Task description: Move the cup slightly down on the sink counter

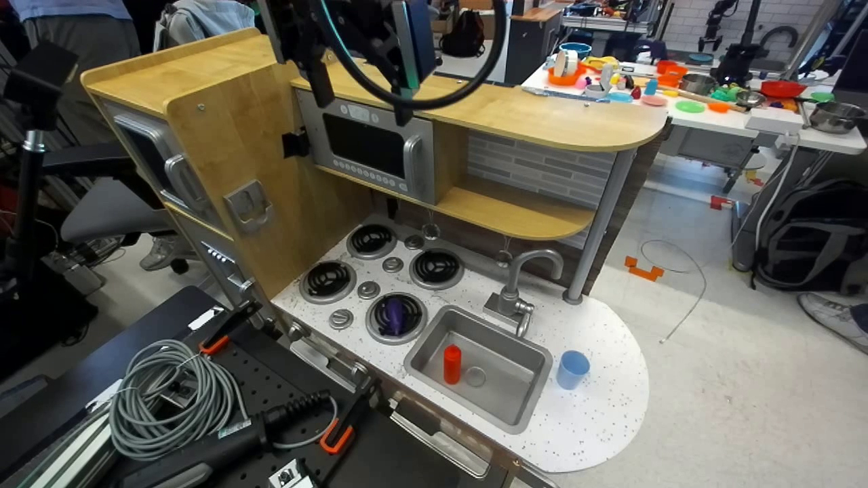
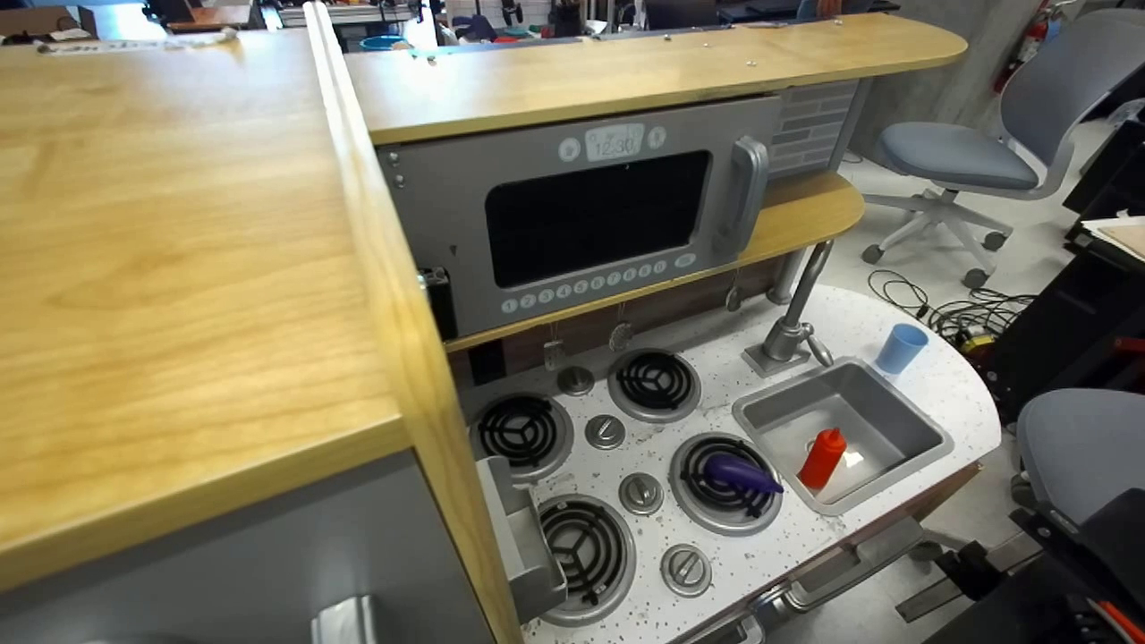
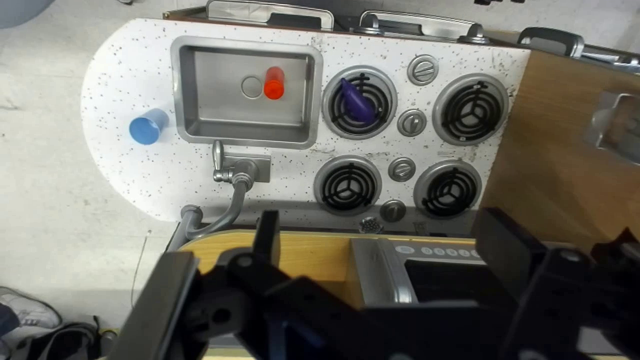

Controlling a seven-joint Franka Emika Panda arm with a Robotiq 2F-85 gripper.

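Cup (image 1: 574, 370): light blue, upright, on the white speckled counter (image 1: 614, 413), just beside the sink (image 1: 498, 393) at the end away from the burners (image 3: 348, 186). Narrow gap, cup to sink rim. Counter rounds off past that end of the sink. Red bottle (image 1: 452, 364) stands inside the sink toward the burner side, next to the round drain (image 1: 475, 377). Metal faucet (image 1: 513, 285) on the counter at the sink's back edge. Other side of the sink: four burners plus four knobs (image 3: 411, 123); purple toy (image 3: 358, 102) lies on the front burner nearest the sink. Small wooden shelf (image 2: 805, 206) above and behind the sink, gray microwave (image 2: 590, 215) further toward the burner side.

Gripper (image 3: 378, 225): well above the microwave, apart from the cup, fingers released and spread wide.

Room: pale floor (image 1: 739, 407) past the sink's cup end, with orange tape (image 1: 644, 269), a black backpack (image 1: 814, 244) and a shoe (image 1: 837, 320). White table (image 1: 715, 119) with dishes (image 1: 690, 107) and a metal pot (image 1: 835, 118), well beyond the sink on the faucet side. Black perforated board (image 1: 288, 366) on the opposite side of the sink, gray cable coil (image 1: 139, 434) on it. In an exterior view, gray chair (image 2: 957, 161) and dark cords (image 2: 921, 304) beyond the sink's cup end.
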